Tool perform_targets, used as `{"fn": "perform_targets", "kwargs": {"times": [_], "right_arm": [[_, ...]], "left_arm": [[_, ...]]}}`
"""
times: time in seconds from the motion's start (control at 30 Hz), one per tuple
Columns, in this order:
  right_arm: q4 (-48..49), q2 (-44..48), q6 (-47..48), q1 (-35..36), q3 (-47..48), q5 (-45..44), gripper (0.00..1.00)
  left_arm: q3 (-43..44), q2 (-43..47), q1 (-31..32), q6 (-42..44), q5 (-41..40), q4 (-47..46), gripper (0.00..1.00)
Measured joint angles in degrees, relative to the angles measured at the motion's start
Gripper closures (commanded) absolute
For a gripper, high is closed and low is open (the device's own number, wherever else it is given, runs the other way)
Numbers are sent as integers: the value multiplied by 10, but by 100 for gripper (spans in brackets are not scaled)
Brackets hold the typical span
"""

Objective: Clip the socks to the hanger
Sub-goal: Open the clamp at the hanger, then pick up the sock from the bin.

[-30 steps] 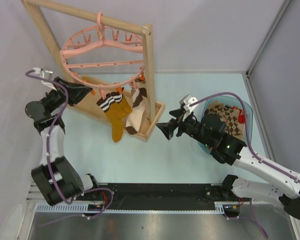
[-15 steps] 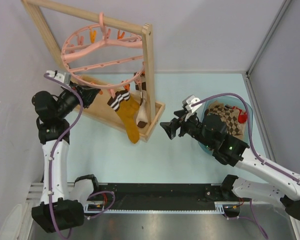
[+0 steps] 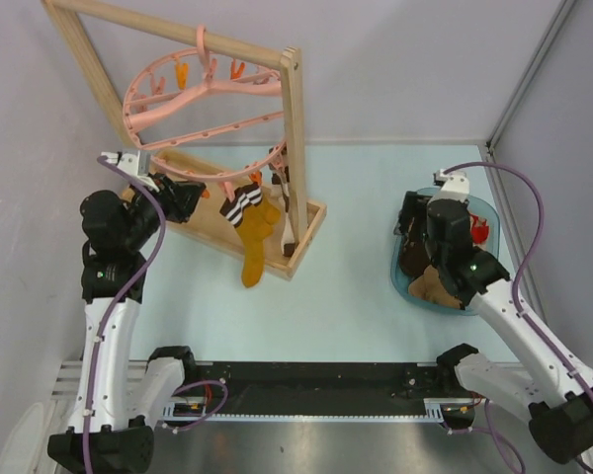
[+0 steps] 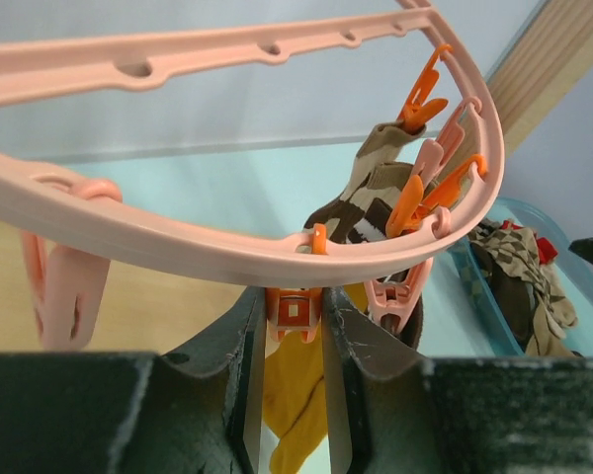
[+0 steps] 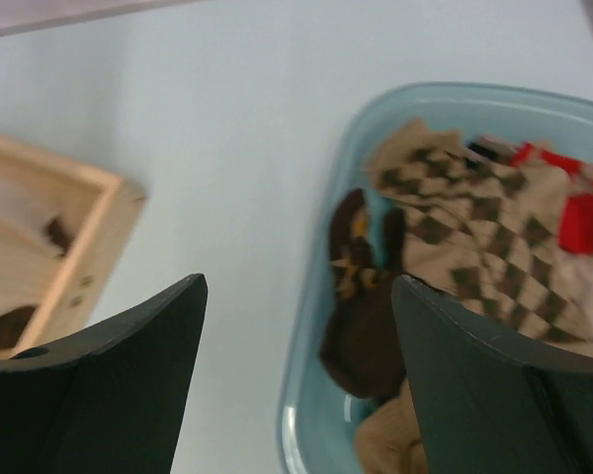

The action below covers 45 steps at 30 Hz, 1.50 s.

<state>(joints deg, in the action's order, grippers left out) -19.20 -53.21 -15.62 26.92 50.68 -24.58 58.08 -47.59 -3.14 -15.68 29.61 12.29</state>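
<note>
The right hand [image 5: 296,286] hangs wide open and empty over the brown sock [image 5: 361,316], which runs from twelve to six o'clock.

Your left arm [image 3: 105,336] and right arm [image 3: 520,332] are white links with black joints, each trailing a purple cable [image 3: 530,212] and rising from black bases [image 3: 168,361]. A white bracket [image 3: 120,159] caps each wrist. Your left fingers [image 4: 217,415] are mottled dark grey with black inner pads; your right fingers [image 5: 109,385] are matte black.
</note>
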Motion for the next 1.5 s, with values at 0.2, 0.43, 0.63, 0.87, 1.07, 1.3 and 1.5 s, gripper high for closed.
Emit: {"fn": "perform_targets", "kwargs": {"times": [0.2, 0.43, 0.63, 0.87, 1.07, 1.3, 1.5], "right_arm": [[-6, -74, -11, -135, 0, 3, 21], [46, -198, 2, -265, 0, 47, 30], [85, -294, 12, -315, -1, 104, 45], [83, -307, 14, -329, -2, 126, 100], [58, -247, 3, -330, -18, 135, 100], [5, -118, -56, -330, -83, 170, 100], [-84, 15, -131, -320, -169, 225, 68]], "left_arm": [[19, -2, 20, -8, -52, 38, 93], [45, -15, 51, -8, -78, 73, 93], [54, -31, 60, -8, -85, 86, 93], [55, -38, 67, -8, -85, 87, 93], [55, -39, 72, -9, -85, 86, 93], [55, -38, 83, -13, -84, 84, 94], [55, -39, 92, -19, -83, 81, 94]]}}
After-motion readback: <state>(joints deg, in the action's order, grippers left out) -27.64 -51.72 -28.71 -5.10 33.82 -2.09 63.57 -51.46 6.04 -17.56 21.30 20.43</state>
